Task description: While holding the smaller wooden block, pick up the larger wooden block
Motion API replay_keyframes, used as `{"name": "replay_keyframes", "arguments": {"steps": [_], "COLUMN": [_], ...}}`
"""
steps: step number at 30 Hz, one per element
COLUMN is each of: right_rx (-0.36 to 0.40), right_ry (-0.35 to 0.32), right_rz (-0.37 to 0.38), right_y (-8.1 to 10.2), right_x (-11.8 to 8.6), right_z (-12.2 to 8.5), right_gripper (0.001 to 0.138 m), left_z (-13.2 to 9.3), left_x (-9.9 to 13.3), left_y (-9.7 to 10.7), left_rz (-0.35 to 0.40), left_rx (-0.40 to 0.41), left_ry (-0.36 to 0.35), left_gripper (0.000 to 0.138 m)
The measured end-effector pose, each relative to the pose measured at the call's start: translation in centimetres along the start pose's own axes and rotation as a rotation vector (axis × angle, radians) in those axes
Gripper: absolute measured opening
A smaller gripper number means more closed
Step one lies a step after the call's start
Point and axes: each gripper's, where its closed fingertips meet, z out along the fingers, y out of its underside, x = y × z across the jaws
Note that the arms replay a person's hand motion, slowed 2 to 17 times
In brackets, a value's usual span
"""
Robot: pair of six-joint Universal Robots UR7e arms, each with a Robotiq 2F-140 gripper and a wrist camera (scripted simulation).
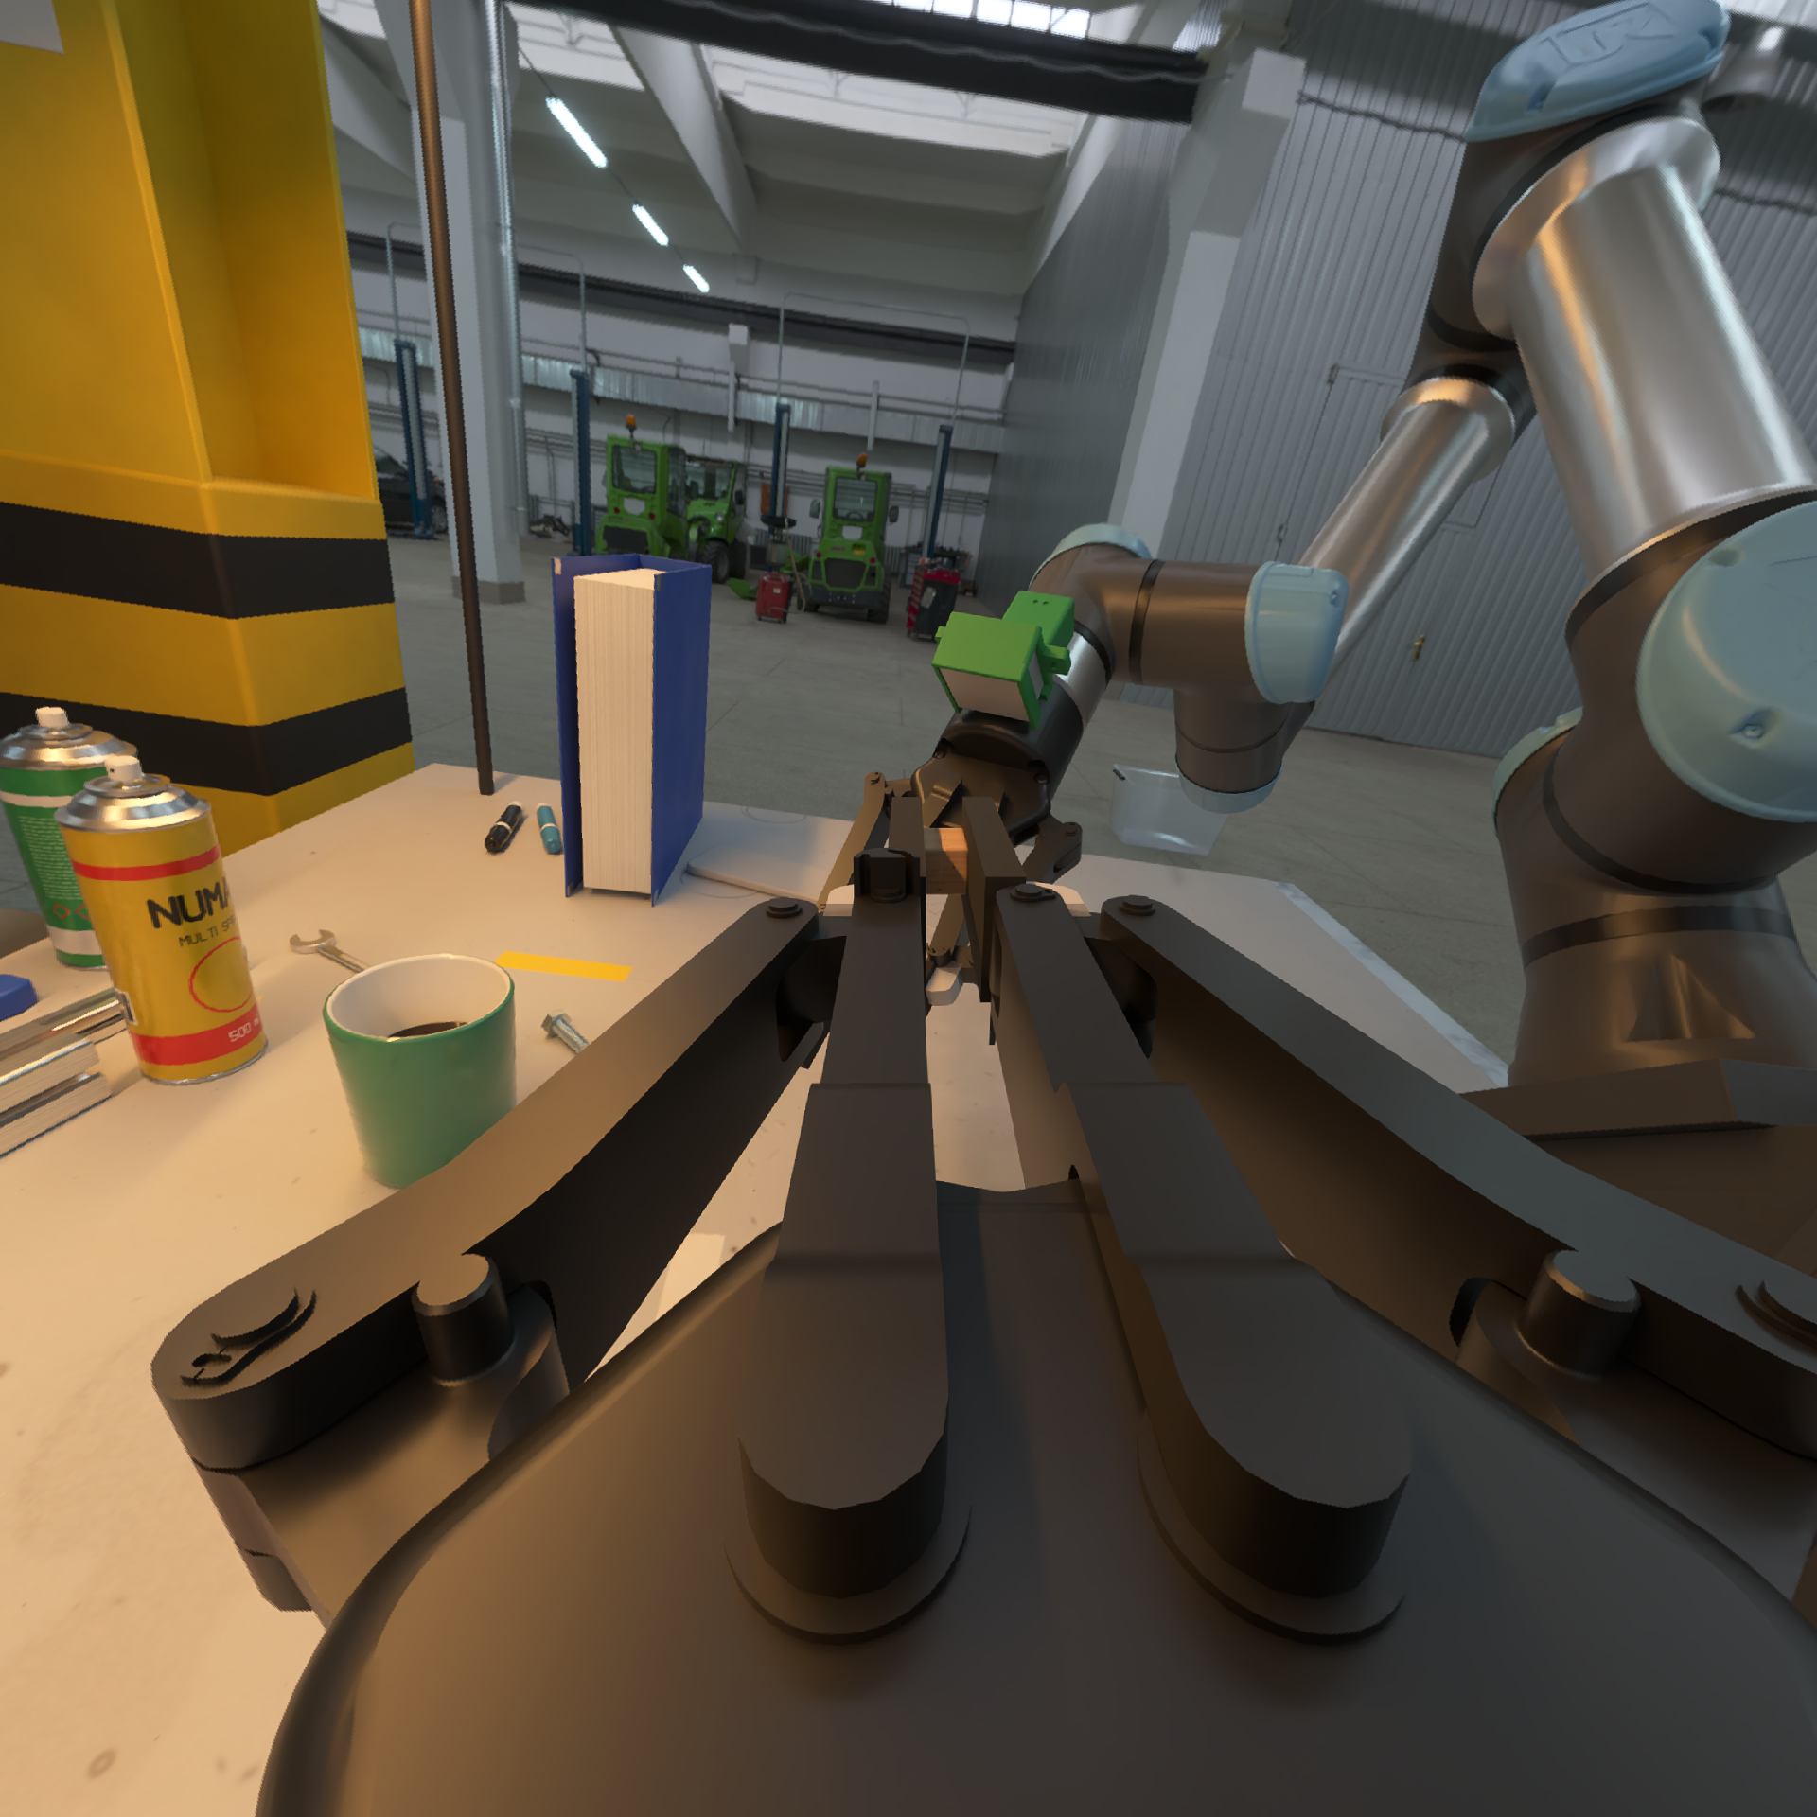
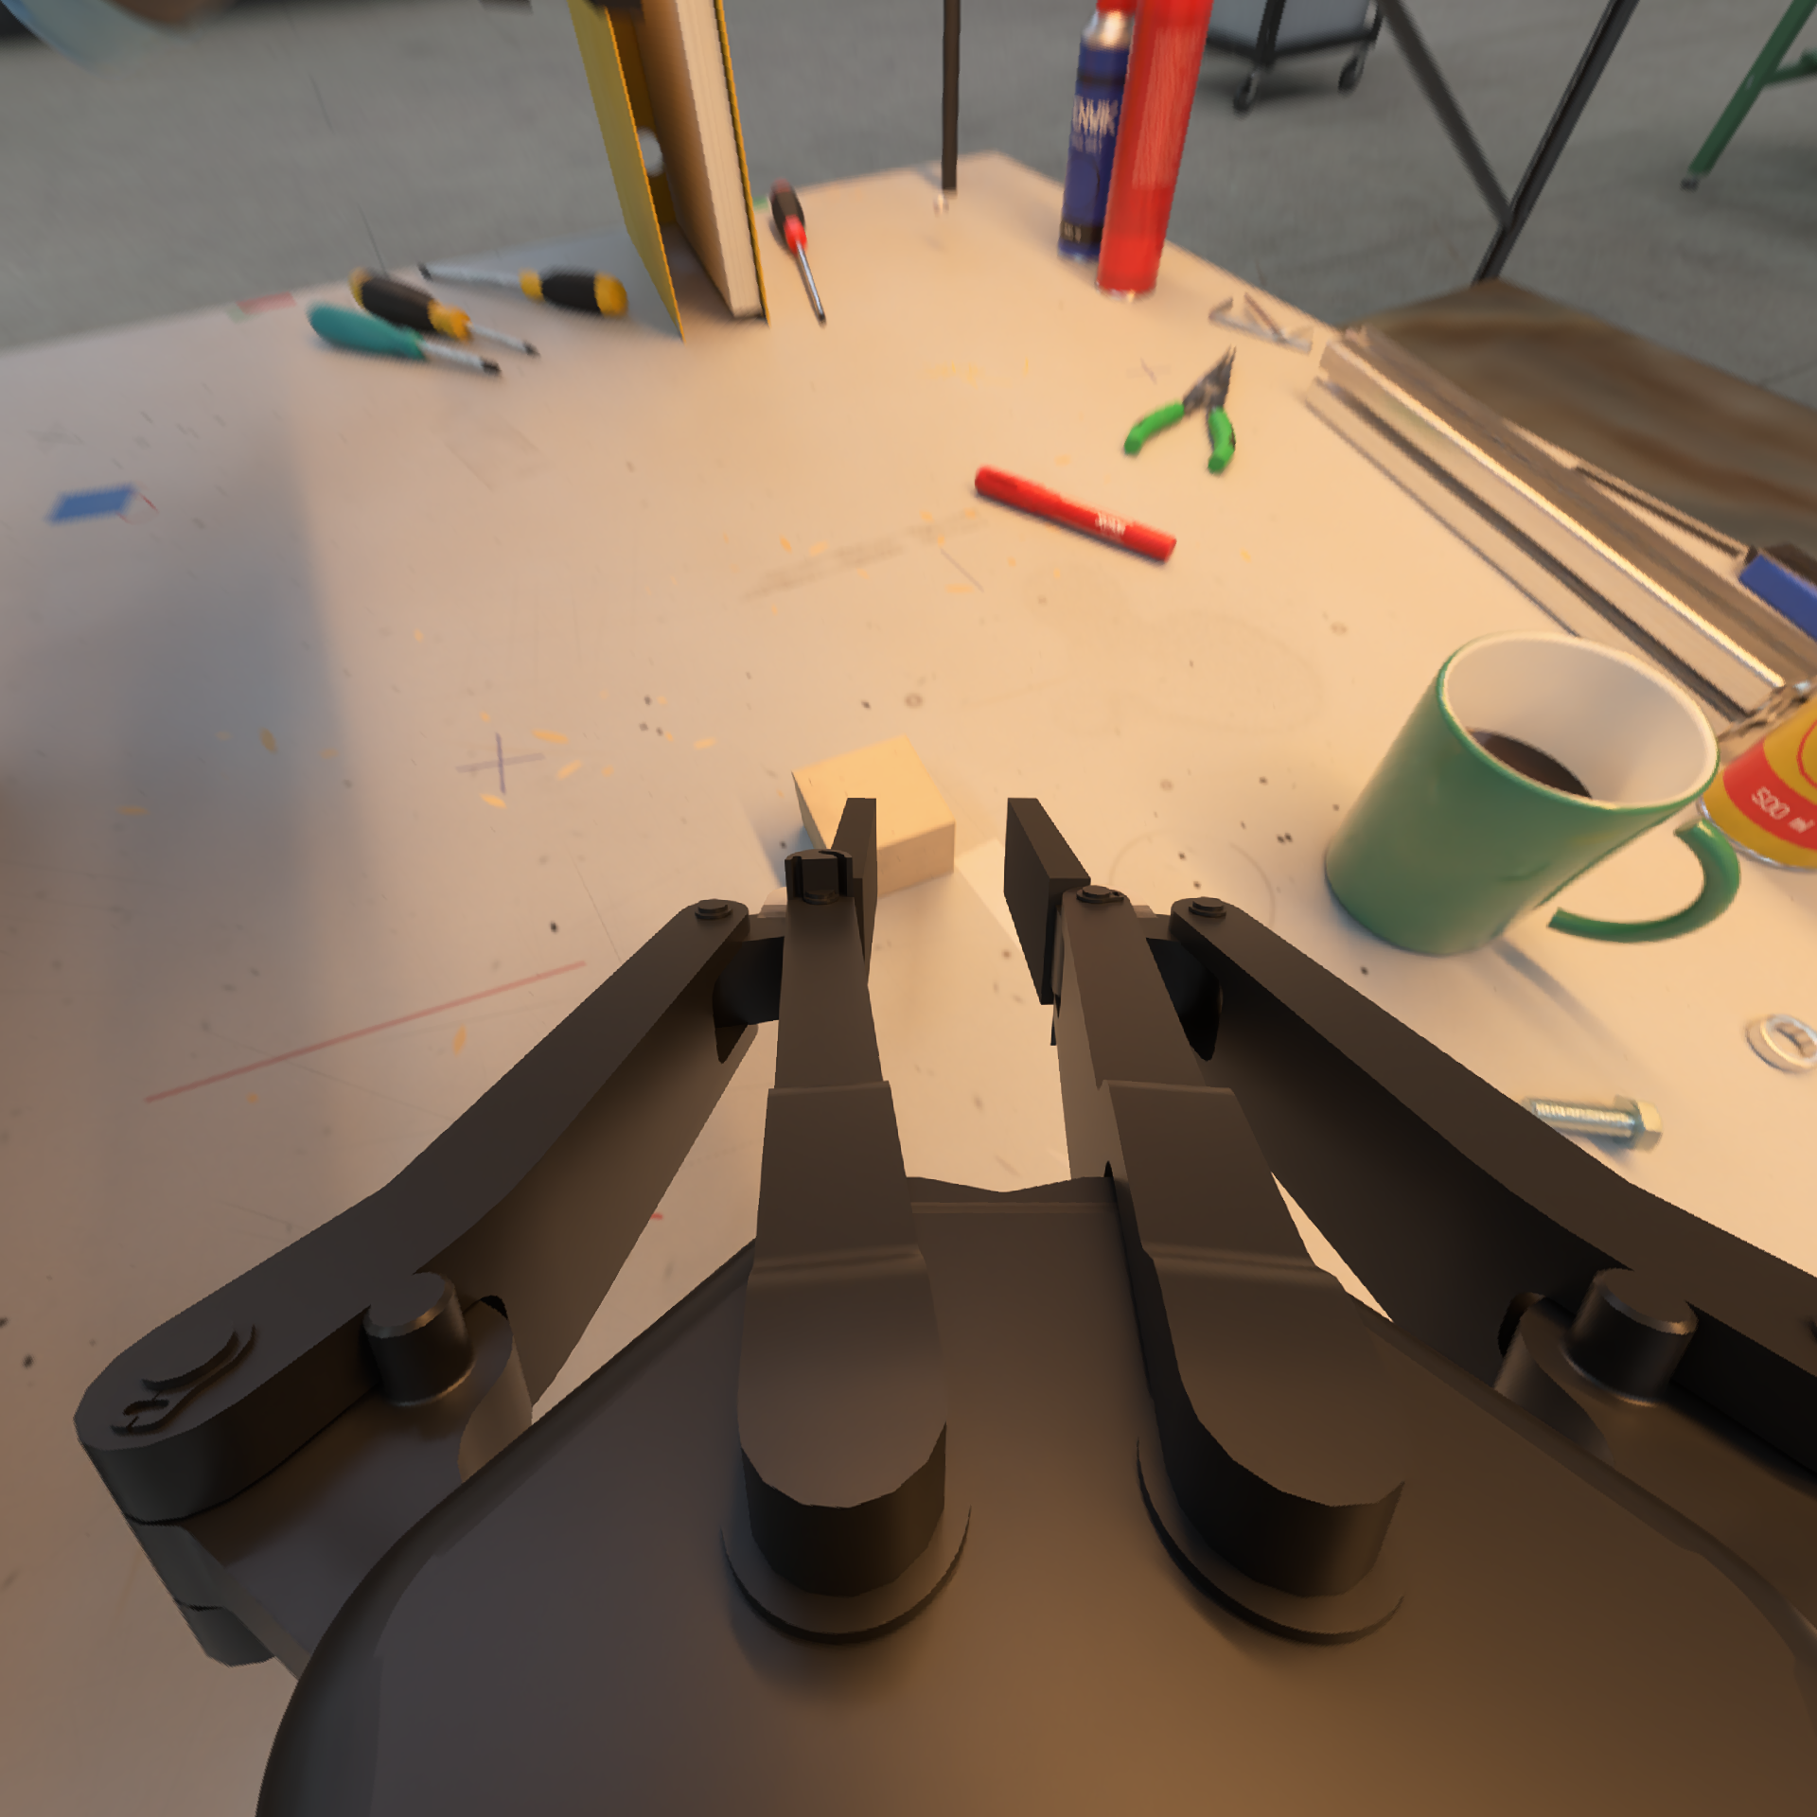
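Observation:
In the left wrist view my left gripper [image 1: 939, 865] is shut on the smaller wooden block [image 1: 947, 851], a small brown piece held between the fingertips above the table. Beyond it the right arm with its green camera mount [image 1: 1003, 654] points down at the table. In the right wrist view the larger wooden block [image 2: 909, 794], a pale cube, sits on the white table [image 2: 590, 610]. My right gripper [image 2: 942, 846] is open just above it. Its left finger [image 2: 853, 836] overlaps the block's near face, and the block lies left of the gap's middle.
A green mug of coffee [image 2: 1475, 836] [image 1: 423, 1072] stands right of the right gripper, with a yellow spray can [image 1: 162, 924] and metal profiles [image 2: 1573, 511] beyond. A red marker [image 2: 1074, 513], green pliers [image 2: 1185, 418], screwdrivers [image 2: 413, 324], a bolt [image 2: 1598, 1121] and upright books [image 1: 629, 728] lie around.

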Motion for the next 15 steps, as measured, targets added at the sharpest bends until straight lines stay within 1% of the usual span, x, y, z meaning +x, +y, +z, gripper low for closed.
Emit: {"name": "replay_keyframes", "arguments": {"steps": [3, 5, 8, 12, 13, 15], "right_rx": [-0.111, -0.167, -0.217, -0.281, -0.291, -0.303], "right_ry": [0.039, 0.052, 0.059, 0.089, 0.093, 0.094], "right_rz": [-0.012, -0.024, -0.047, -0.055, -0.056, -0.059], "right_y": [2.1, 3.0, 3.6, 4.7, 4.8, 5.0], "right_x": [0.7, 0.8, 0.7, 1.1, 1.2, 1.1], "right_z": [0.8, 1.3, 2.1, 2.8, 3.0, 3.5], "right_gripper": [0.034, 0.032, 0.031, 0.029, 0.028, 0.021], "left_z": [-0.4, -0.9, -1.5, -2.2, -2.4, -2.7], "left_x": [-0.3, -0.4, -0.6, -0.7, -0.8, -0.8], "left_y": [0.4, 0.5, 0.5, 0.8, 0.9, 1.0], "left_rz": [0.003, 0.008, 0.009, 0.005, 0.004, 0.001], "left_rx": [-0.027, -0.040, -0.048, -0.057, -0.058, -0.059], "left_ry": [-0.012, -0.022, -0.029, -0.040, -0.043, -0.045], "left_gripper": [0.011, 0.011, 0.011, 0.011, 0.011, 0.011]}}
